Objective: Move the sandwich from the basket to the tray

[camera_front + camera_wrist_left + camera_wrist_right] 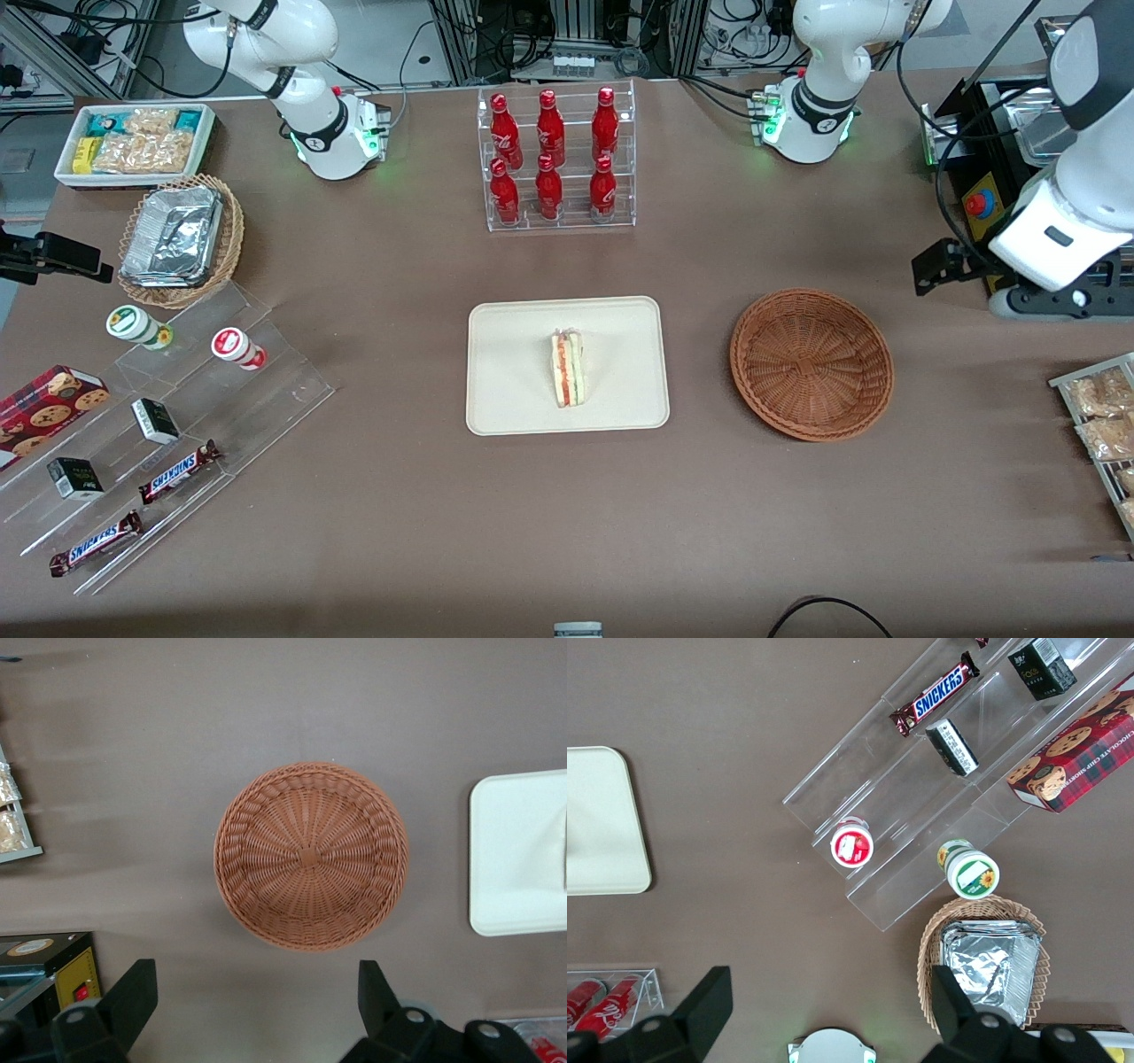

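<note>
The sandwich (568, 368) stands on the cream tray (514, 390) near the table's middle, its red, orange and green filling edge facing up. The reddish-brown wicker basket (811, 363) sits beside the tray, toward the working arm's end, with nothing in it. The left wrist view looks down on the basket (310, 855) and a corner of the tray (518, 859). My gripper (255, 1001) hangs high over the bare table beside the basket, open, with nothing between its black fingers (133, 992). In the front view its white wrist (1054, 235) shows at the working arm's end.
A clear rack of red bottles (558, 159) stands farther from the front camera than the tray. A black box with a red button (979, 204) and a rack of snack bags (1103, 416) sit at the working arm's end. Acrylic steps with snacks (177, 416) lie toward the parked arm's end.
</note>
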You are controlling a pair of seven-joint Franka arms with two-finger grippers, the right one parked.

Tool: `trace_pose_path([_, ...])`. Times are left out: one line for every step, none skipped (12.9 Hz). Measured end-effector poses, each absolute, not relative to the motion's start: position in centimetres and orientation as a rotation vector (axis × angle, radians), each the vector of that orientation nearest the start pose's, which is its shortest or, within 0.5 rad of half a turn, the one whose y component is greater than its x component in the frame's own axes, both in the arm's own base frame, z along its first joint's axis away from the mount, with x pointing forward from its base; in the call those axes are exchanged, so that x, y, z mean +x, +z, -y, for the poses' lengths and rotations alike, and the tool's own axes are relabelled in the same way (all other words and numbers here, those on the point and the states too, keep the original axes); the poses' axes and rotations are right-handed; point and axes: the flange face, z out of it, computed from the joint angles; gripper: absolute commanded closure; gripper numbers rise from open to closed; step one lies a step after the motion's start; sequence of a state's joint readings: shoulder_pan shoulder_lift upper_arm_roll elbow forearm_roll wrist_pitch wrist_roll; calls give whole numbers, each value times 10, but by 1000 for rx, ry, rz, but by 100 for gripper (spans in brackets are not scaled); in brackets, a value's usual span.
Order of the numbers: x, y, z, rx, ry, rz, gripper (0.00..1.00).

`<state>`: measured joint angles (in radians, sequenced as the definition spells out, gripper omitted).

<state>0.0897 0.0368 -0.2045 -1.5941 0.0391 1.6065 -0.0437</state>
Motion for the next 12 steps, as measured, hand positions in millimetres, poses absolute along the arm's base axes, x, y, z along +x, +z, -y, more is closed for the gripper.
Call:
trace_pose_path([562,599,60,-3104,28,-117,0])
trace_pose_path([561,601,58,-3103,24,-112,0])
trace_pose_path([560,602,52,-3103,23,-97,0])
trace_pose_path([560,603,45,-3102,25,-82,0])
trace_pose_path([560,603,40,-3102,26,-72,0])
trace_pose_path([560,603,40,-3102,26,-69,0])
trace_pose_path([560,604,42,-3102,24,-75,0])
trace_pose_path([560,604,44,-3102,23,-82,0])
trace_pose_path([560,605,45,-3102,19,-84,0])
trace_pose_path([560,607,44,-3102,13,-82,0])
trace_pose_path([559,609,43,-3103,7,-78,0])
trace_pose_path([559,610,42,-3103,4,-74,0])
